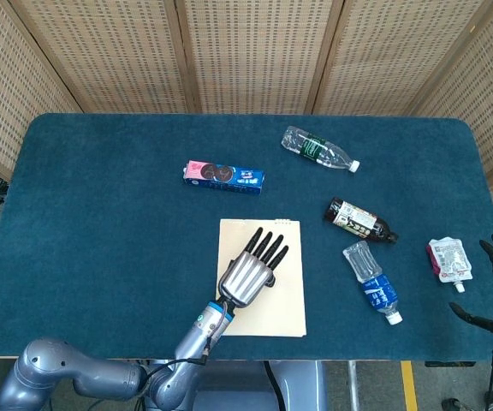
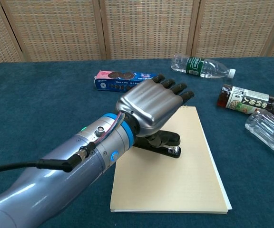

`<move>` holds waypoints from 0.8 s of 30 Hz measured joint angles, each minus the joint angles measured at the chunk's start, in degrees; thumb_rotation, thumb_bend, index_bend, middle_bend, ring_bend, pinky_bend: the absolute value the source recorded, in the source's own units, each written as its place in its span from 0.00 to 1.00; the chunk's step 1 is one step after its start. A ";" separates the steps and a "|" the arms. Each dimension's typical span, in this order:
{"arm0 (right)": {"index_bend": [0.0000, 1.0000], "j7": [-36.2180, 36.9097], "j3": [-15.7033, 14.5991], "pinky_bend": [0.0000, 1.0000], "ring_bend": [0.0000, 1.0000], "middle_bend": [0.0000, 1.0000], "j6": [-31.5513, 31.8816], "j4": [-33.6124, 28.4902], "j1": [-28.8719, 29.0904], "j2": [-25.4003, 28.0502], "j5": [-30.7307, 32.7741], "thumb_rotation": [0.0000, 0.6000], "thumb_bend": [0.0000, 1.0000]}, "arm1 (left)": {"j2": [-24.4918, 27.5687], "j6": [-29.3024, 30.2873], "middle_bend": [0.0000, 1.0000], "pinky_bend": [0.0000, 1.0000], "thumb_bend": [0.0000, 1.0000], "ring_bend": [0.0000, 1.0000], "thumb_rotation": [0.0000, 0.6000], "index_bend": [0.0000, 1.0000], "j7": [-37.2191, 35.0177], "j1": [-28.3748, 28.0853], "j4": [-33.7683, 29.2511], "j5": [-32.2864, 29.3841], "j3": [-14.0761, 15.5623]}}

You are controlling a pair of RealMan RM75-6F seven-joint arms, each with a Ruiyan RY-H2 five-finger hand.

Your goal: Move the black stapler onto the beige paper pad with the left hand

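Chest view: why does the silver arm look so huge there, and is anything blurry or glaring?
In the chest view the left hand sits near the lens, so its arm looms large; soft highlights streak its metal, all sharp. In the head view it looks small, hiding the black stapler on the beige paper pad.

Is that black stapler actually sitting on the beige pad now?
Touching. The chest view shows the black stapler lying flat on the beige paper pad, its base against the sheet, under the left hand.
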 measured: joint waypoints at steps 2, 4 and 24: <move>0.09 -0.09 0.00 0.00 0.00 0.00 0.16 -0.02 -0.05 0.00 -0.10 1.00 0.09 | 0.85 0.72 0.00 0.00 0.35 0.00 1.00 0.03 -0.83 0.52 -1.21 1.08 0.28; 0.09 -0.36 -0.01 0.00 0.00 0.00 0.12 0.01 -0.03 -0.06 -0.08 1.00 0.09 | 2.02 1.83 0.00 0.00 0.35 0.00 1.00 0.02 -1.86 1.38 -2.78 2.25 0.73; 0.05 -9.11 -0.98 0.00 0.00 0.00 -0.49 -0.89 0.61 -2.17 -1.19 1.00 0.09 | 34.98 23.83 0.00 0.00 0.02 0.00 1.00 0.00 -20.45 26.54 -21.17 11.14 13.73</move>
